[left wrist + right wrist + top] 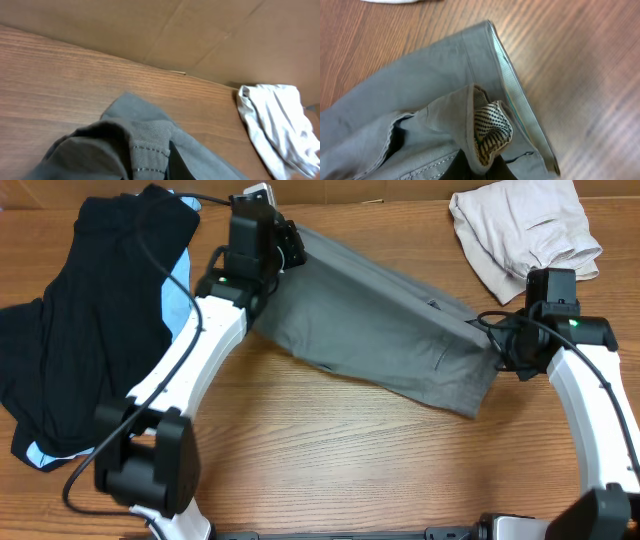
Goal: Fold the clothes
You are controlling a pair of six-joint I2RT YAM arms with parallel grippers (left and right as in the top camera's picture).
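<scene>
Spanning the table (330,460) on a diagonal: grey shorts (380,330), long axis running far-left to near-right. Far-left end sits at the left gripper (288,242), near-right end at the right gripper (498,345). Both sets of jaws are closed on the cloth, one at each end, and the fabric between them is spread fairly flat with a few creases.

Overhead only: black piece (90,310) heaped at the left edge, light-blue piece (177,295) peeking from under it, both just beside the left arm. Beige piece (525,230) is crumpled at the far-right corner, apart from the shorts.

Left wrist only: bunched grey weave with a stitched seam at the frame bottom, cardboard (150,30) standing behind the table edge. Fingers are mostly buried in cloth.

Right wrist only: close-up of the gripped end, with pocket lining (492,131), pale with dark dots, poking out of a fold. A pale shiny edge band (512,85) runs along the rim. Twill texture and double topstitching show. The table is wood-grain laminate.
</scene>
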